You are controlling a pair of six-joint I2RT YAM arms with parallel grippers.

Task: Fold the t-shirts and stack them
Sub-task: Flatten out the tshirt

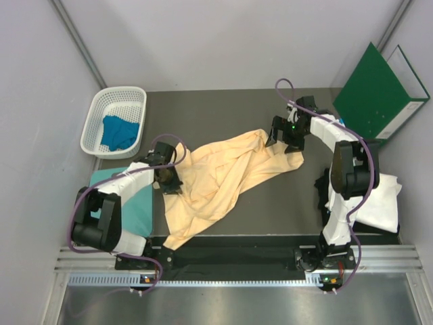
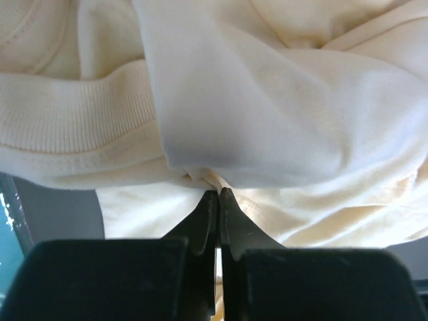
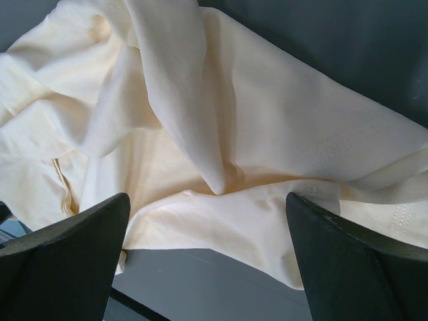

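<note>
Fingers of the left gripper are clamped on a thin fold of the peach-yellow t-shirt, just below its ribbed collar band. The right gripper hovers spread wide and empty over the stitched hem. The soft, crumpled jersey lies diagonally across the dark table, so I would have the right take a deep bite of hem, then draw both apart gently to flatten it.
</note>
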